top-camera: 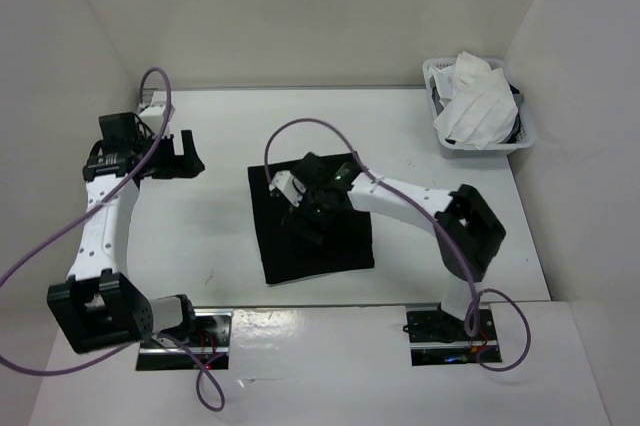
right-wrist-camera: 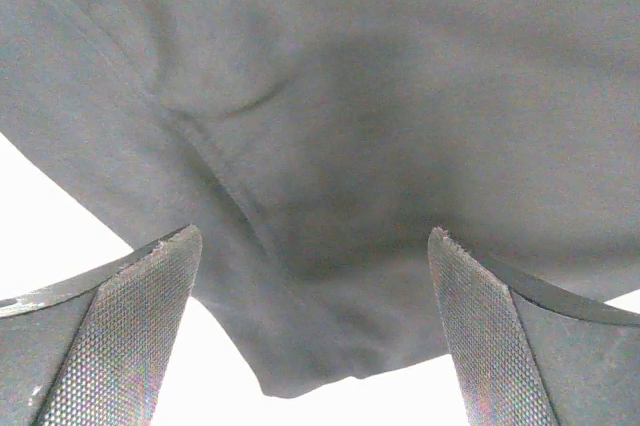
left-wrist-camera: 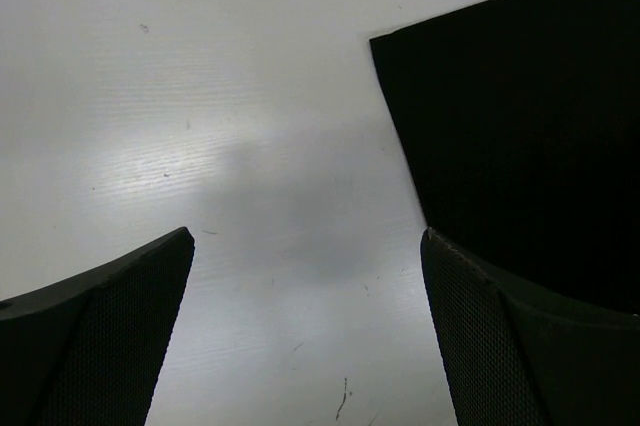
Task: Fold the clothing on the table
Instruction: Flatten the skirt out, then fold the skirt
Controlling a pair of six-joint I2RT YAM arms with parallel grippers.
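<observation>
Count: 1 table point(top-camera: 210, 221), 1 piece of clothing point(top-camera: 278, 238), 2 arms, 2 grippers, 1 basket point(top-camera: 441, 114), 2 purple cables.

Clothing: 1 plain black garment, no print or marks. It lies flat on the middle of the table. From above its outline is roughly a rectangle with straight edges, turned slightly against the table's edges. In the right wrist view the fabric looks washed-out grey. A stitched seam runs diagonally across it, with 1 soft crease beside the seam. The near edge ends in a rounded corner with bare table showing on both sides of it.

Right gripper point(right-wrist-camera: 312, 233): it hovers over the middle of the garment, above the table's centre. The 2 fingers stand wide apart with nothing pinched between them. Whether the tips touch the fabric, I cannot tell.

Left gripper point(left-wrist-camera: 307, 236): it sits over the left half of the table, above bare white surface and apart from the garment. Its 2 fingers are also spread wide and hold nothing. In the left wrist view 1 sharp corner of the garment shows above its right finger.

Basket: small, white plastic, in the table's far right corner, well apart from the garment. It holds crumpled white cloth point(top-camera: 475, 96); how many pieces, I cannot tell.

Cables: 1 purple cable point(top-camera: 300, 126) arches over the right arm above the table's middle. The other point(top-camera: 40, 258) loops off the left arm, past the table's left edge.
</observation>
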